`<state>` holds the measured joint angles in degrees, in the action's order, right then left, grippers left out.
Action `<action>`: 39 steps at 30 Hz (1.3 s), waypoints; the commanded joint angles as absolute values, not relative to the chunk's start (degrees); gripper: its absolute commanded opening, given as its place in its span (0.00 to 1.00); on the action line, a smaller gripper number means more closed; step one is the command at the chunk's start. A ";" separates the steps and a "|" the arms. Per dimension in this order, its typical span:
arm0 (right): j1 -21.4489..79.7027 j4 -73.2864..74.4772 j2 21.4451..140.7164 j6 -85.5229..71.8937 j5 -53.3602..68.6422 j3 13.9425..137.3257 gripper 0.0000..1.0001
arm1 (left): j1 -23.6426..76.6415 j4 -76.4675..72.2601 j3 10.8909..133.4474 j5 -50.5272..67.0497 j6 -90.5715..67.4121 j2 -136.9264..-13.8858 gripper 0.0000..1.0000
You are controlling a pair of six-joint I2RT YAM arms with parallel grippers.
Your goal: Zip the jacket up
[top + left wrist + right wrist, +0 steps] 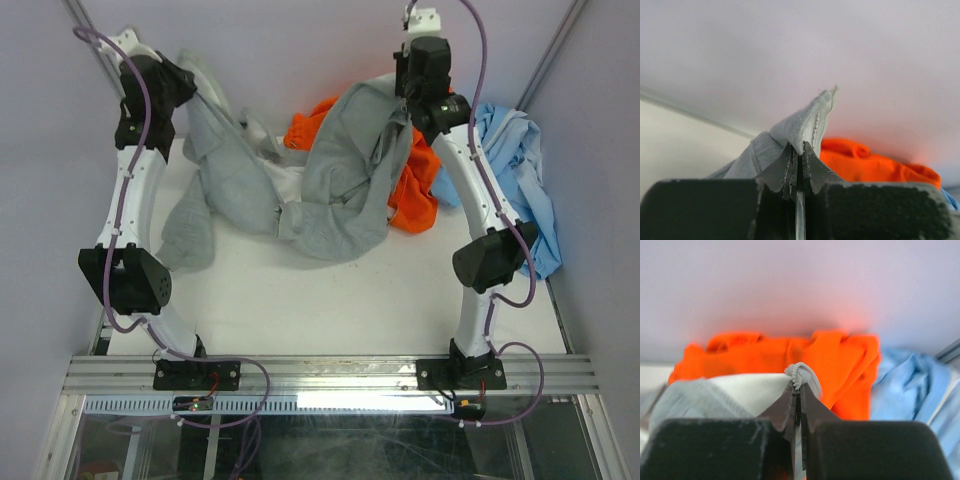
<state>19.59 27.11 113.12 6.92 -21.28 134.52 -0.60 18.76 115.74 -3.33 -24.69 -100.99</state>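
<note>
Top view: the jacket (340,190) lies crumpled over the far half of the table (300,300), with two parts lifted, one toward each arm. The left part runs up to the left gripper (192,88) at the far left, and a sleeve hangs from it down to the table on the near left. The right part rises to the right gripper (412,108) at the far right. Between them the pale lining shows, rumpled on the table.

Left wrist view: the left gripper (797,152) is closed, jaws pressed together on a fold of the jacket (790,130). A strip of pale zipper teeth (821,120) runs along the pinched edge and stands up above the fingertips.

Right wrist view: the right gripper (797,390) is likewise clamped on the jacket (735,390). A small loop of the grey edge, seemingly with zipper teeth (799,371) on it, bulges just above the tips. The loop is too small and blurred to tell which end of the zipper it is.

The orange garment (412,205) lies at the far right, partly under the jacket's right side, and shows behind the jacket in both wrist views.

The blue jacket (515,165) is heaped at the right edge beside the right arm, touching the orange garment.
</note>
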 commanded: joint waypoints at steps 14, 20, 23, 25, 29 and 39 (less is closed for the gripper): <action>27.37 23.04 87.26 14.52 12.08 98.29 0.00 | 16.98 21.62 85.40 2.54 -0.10 -71.53 0.00; 36.18 24.12 81.75 14.02 11.52 82.14 0.00 | 24.78 22.63 68.78 2.18 -7.56 -68.12 0.00; 41.45 24.15 80.53 12.69 11.65 75.71 0.00 | 30.88 24.02 64.65 1.59 -11.14 -69.75 0.00; 44.96 25.18 81.19 11.69 11.86 72.86 0.00 | 35.65 24.43 61.92 -0.50 -13.74 -70.91 0.00; 49.51 25.49 82.85 7.11 14.95 66.31 0.00 | 43.29 24.61 56.12 -4.29 -21.28 -72.78 0.00; 50.23 19.15 83.65 -3.01 19.21 51.68 0.24 | 47.43 13.22 37.61 -3.29 -35.60 -68.13 0.13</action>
<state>49.98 23.79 84.62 1.87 14.96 52.84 46.94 22.28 43.42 -5.78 -27.92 -73.10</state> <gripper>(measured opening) 0.154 0.054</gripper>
